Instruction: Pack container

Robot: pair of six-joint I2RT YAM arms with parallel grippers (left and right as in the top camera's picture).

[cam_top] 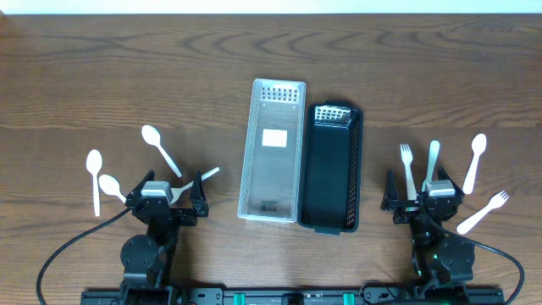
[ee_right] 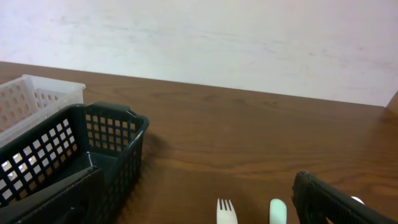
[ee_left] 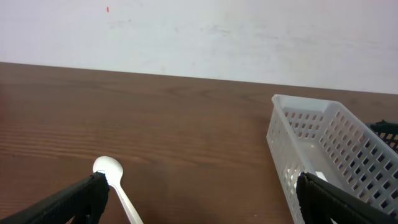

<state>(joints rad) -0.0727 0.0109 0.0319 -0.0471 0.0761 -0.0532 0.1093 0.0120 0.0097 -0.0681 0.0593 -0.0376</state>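
While the jaws of the left arm (cam_top: 146,252) and right arm (cam_top: 449,252) gape wide and empty, the white basket (cam_top: 273,174) and black basket (cam_top: 330,180) sit side by side mid-table (cam_top: 85,68), spoons (cam_top: 161,146) leftward, forks (cam_top: 407,165) rightward.

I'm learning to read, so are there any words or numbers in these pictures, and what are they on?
No text can be read here.
White rectangular sticker inside the white perforated plastic basket: looks blank from overhead.
Small dark mark on that basket's floor: too small to read.
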